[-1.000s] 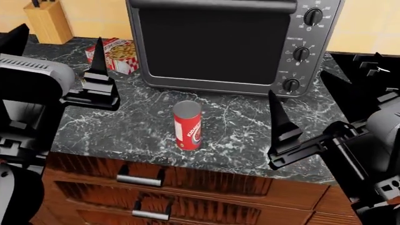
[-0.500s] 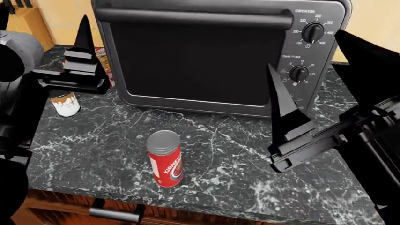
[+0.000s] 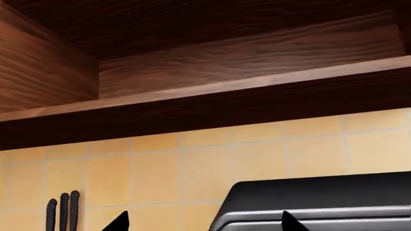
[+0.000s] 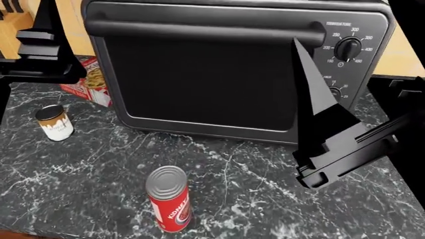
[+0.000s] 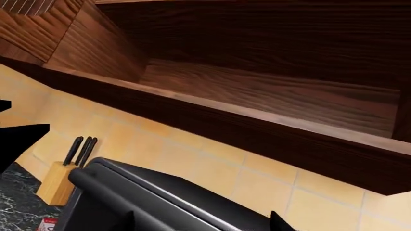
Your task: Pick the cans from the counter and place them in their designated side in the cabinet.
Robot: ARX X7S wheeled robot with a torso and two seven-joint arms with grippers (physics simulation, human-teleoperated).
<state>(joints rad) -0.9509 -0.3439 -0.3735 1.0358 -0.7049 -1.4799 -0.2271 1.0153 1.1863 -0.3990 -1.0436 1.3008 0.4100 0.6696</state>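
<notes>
Near the front edge of the counter [image 4: 265, 199] the red can [image 4: 168, 199] stands, the white can [image 4: 54, 122] near its left edge, so nothing is stored yet, and both my claws, left [image 4: 40, 45] and right [image 4: 332, 144], hang empty, fingers apart.

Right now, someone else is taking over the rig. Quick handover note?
Left tool: raised above the counter's left end, holds nothing; open or shut unclear.
Right tool: raised in front of the toaster oven, holds nothing; open or shut unclear.
Red can: upright near the counter front edge.
White can: upright at left, by the cookies box.
Done: nothing placed.
Left: pick both cans and put each in the cabinet.
</notes>
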